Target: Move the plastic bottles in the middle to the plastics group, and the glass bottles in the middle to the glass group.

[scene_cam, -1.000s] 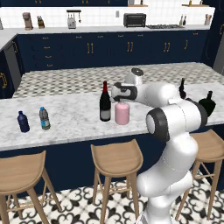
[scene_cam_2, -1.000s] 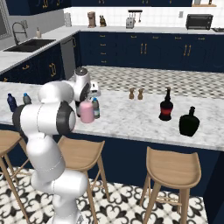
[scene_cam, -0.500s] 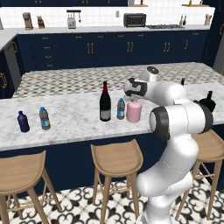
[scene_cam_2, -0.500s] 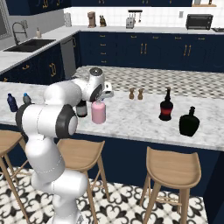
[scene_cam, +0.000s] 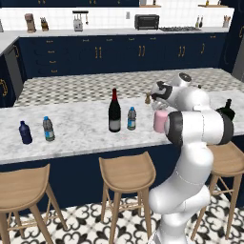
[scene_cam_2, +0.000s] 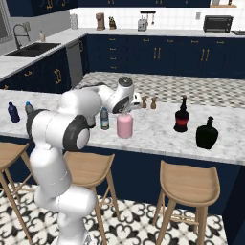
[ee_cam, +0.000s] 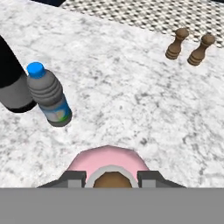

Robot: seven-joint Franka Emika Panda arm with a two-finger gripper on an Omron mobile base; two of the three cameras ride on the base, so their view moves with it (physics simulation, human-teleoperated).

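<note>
Two fingertips (ee_cam: pixel 82 176) pinch your pink bottle's (scene_cam_2: pixel 125 126) neck, gripper (ee_cam: pixel 112 177) closed on it, water bottle (ee_cam: pixel 49 96) and wine bottle (scene_cam: pixel 114 111) just left

A rendered home kitchen. Navy cabinets (scene_cam: pixel 119 52) line the wall beneath a black toaster oven (scene_cam: pixel 147 21). Saddle-shaped wooden stools (scene_cam: pixel 127 172) stand under a marble island surface (scene_cam: pixel 81 131).
</note>
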